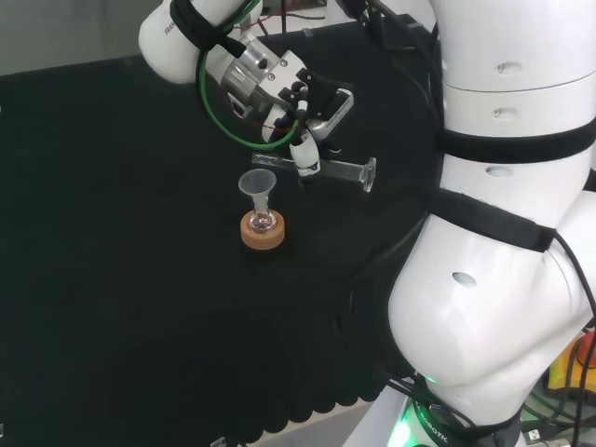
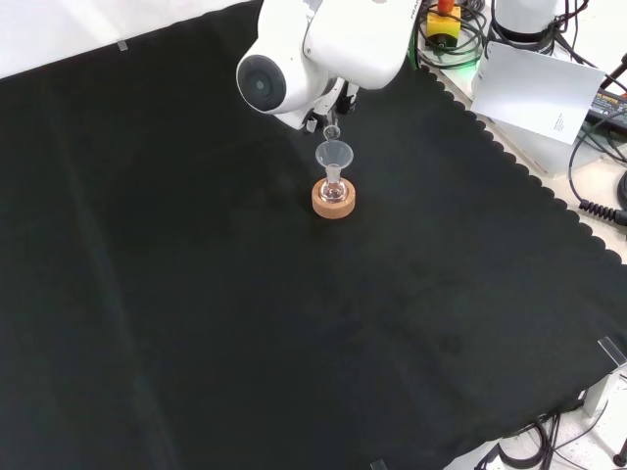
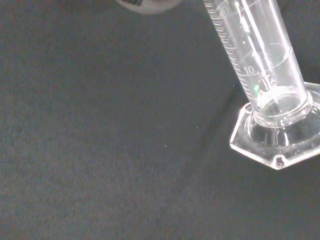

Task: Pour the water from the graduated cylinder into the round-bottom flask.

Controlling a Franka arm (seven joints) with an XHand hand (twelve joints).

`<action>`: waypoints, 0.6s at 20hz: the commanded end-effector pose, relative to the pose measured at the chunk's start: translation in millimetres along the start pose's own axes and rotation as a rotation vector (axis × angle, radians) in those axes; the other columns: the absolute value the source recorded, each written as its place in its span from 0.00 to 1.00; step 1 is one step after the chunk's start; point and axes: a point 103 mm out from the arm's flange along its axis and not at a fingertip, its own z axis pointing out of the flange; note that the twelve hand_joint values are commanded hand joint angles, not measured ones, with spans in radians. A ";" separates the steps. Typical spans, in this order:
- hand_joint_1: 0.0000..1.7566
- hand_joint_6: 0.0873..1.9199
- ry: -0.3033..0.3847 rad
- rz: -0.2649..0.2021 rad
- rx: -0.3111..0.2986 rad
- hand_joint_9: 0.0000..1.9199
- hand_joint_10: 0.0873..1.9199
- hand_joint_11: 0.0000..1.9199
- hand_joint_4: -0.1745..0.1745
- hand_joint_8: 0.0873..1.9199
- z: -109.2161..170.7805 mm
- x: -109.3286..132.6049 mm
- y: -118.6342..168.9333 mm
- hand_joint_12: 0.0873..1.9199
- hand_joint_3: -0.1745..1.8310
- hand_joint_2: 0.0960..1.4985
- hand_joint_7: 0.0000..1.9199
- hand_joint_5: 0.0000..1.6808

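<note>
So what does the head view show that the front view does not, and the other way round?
Head view: the hand curled round the graduated cylinder, lying almost level, mouth near the funnel. Front view: the arm's white link with a grey cap before the hand, and a white sheet beyond the cloth. Both: the funnel in the round-bottom flask on its cork ring.

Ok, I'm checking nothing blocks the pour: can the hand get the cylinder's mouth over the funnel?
Probably yes. In the head view the hand holds the graduated cylinder tipped about level, just above the funnel in the flask, and nothing stands between them.
</note>
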 end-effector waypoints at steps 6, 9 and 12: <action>0.71 0.52 -0.059 0.012 0.038 0.76 0.00 0.67 0.00 0.52 2.5 5.8 -2.1 0.36 0.09 0.74 0.51 0.55; 0.71 0.52 -0.086 0.024 0.059 0.76 0.00 0.67 0.00 0.52 2.9 8.1 -2.6 0.36 0.09 0.74 0.51 0.55; 0.71 0.52 -0.100 0.032 0.071 0.76 0.00 0.67 0.00 0.52 1.6 10.8 -3.6 0.37 0.09 0.74 0.51 0.55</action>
